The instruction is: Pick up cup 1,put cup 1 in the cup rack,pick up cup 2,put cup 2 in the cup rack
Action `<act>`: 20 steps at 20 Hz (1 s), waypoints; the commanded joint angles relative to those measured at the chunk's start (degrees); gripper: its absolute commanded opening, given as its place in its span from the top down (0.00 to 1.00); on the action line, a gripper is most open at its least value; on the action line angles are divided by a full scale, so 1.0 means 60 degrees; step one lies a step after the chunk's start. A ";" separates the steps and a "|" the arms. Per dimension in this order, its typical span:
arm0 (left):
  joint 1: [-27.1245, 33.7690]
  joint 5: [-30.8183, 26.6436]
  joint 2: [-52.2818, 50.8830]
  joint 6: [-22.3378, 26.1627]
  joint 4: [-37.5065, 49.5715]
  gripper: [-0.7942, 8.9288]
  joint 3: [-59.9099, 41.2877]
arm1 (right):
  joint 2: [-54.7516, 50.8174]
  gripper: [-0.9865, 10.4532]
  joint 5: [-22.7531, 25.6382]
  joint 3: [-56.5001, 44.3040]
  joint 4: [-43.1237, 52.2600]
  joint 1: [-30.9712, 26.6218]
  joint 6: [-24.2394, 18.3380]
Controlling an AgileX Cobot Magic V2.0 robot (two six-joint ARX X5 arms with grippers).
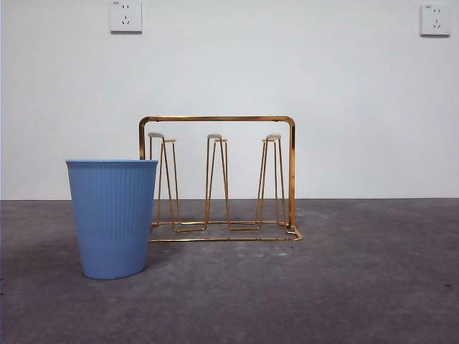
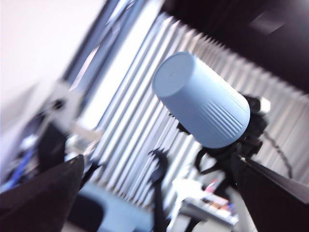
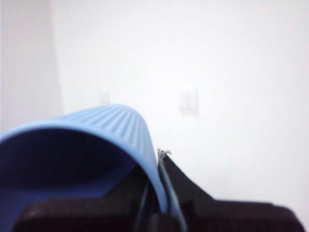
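We read this as cup 1 in transit. The right tool [image 3: 161, 193] is clamped on the rim of the held cup [image 3: 91, 140], one jaw inside the mouth and one outside. The left wrist view shows the same pair from the side: held cup [image 2: 203, 101] with its closed base pointing away from the right tool [image 2: 231, 147], so the long axis runs straight out from the jaws.

Neither shows in the front view, so both sit outside that frame, prob. above; the exact spot we can't tell. The rack [image 1: 215, 119] stands mid-bench w/ every peg bare.

Key relation, as we judge it: the cup mouth faces back toward the tool, but the pegs [image 1: 214, 136] point up. So the axis needs to go vertical, mouth down, w/ the rack below the tool, before we lower over a white tip.

The second cup [image 1: 112, 215] stands upright on the bench [image 1: 358, 287], just beside the rack's left end and nearer the camera, partly covering it.

The left tool [image 2: 161, 186] is spread wide & empty, waiting.
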 commanded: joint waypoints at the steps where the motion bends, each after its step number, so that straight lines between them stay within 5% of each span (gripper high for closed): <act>1: -0.0623 -0.0637 0.0561 -0.0871 0.1861 0.25 0.0033 | 0.0066 0.93 -0.0310 -0.0044 0.0510 0.0011 0.0142; 8: -0.1577 -0.2065 0.1920 -0.1698 0.5690 0.25 0.0029 | 0.0226 0.93 -0.0619 -0.0044 0.1053 0.0018 0.0142; 20: -0.1789 -0.3260 0.2736 -0.1628 0.7009 0.25 0.0033 | 0.1315 0.93 -0.1388 -0.0044 0.1450 0.0022 0.0393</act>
